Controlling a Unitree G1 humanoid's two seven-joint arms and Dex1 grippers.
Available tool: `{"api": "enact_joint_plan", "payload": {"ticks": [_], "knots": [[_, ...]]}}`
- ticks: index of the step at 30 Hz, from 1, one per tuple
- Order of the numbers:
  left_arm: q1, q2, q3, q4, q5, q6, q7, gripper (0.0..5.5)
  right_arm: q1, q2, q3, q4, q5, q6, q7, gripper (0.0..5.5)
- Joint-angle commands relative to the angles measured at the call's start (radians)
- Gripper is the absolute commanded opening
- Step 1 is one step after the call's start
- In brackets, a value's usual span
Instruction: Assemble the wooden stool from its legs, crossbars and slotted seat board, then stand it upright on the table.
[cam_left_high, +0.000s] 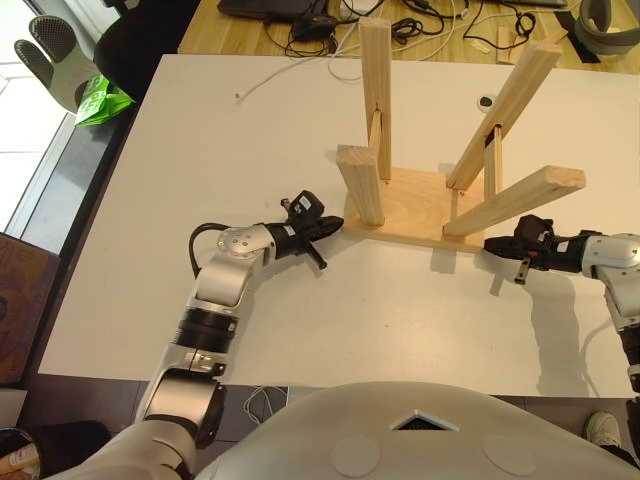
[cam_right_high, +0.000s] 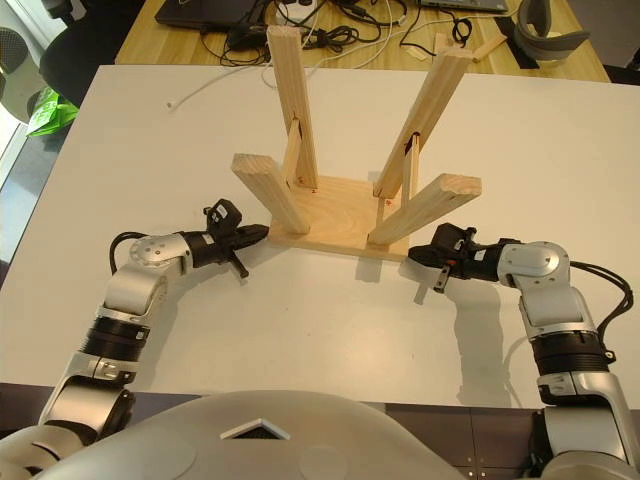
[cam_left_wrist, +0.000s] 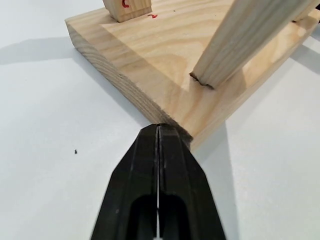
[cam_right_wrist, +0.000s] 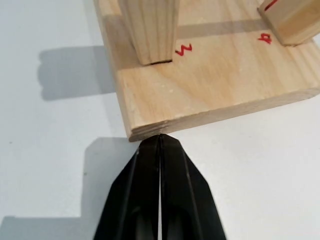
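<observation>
Red handwritten marks sit beside two leg sockets on the seat board (cam_right_wrist: 220, 80): one (cam_right_wrist: 264, 38) reads as a 4, the other (cam_right_wrist: 183, 49) looks like a 3. The stool lies upside down on the white table (cam_left_high: 180, 200), with its four legs (cam_left_high: 376, 95) pointing up. A white cable (cam_left_high: 290, 78) lies well beyond it. The left gripper (cam_left_high: 335, 226) and right gripper (cam_left_high: 492, 244), both clenched on nothing, touch the board's near corners.

We see a brightly, evenly lit white table (cam_left_high: 250, 130), soft shadows of the stool (cam_left_high: 410, 205) falling toward the lower frame, a washed-out strip at the left edge, in our wrist views grey shadows beside the seat board (cam_left_wrist: 165, 65).
</observation>
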Motion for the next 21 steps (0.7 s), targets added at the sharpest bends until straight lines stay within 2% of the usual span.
{"api": "enact_joint_plan", "payload": {"ticks": [1, 13, 18, 21], "knots": [[0.026, 0.021, -0.017, -0.142, -0.073, 0.096, -0.058, 0.02, 0.013, -0.009, -0.014, -0.092, 0.077, 0.076, 0.065, 0.0], [0.128, 0.218, 0.135, -0.484, -0.306, 0.354, -0.138, 0.02, 0.121, -0.115, -0.097, -0.46, 0.295, 0.36, 0.195, 0.0], [0.096, 0.204, 0.153, -0.523, -0.358, 0.41, -0.116, 0.02, 0.088, -0.079, -0.106, -0.512, 0.341, 0.421, 0.167, 0.0], [0.062, 0.19, 0.211, -0.546, -0.431, 0.462, -0.113, 0.02, 0.078, -0.074, -0.121, -0.508, 0.353, 0.437, 0.163, 0.0]]}}
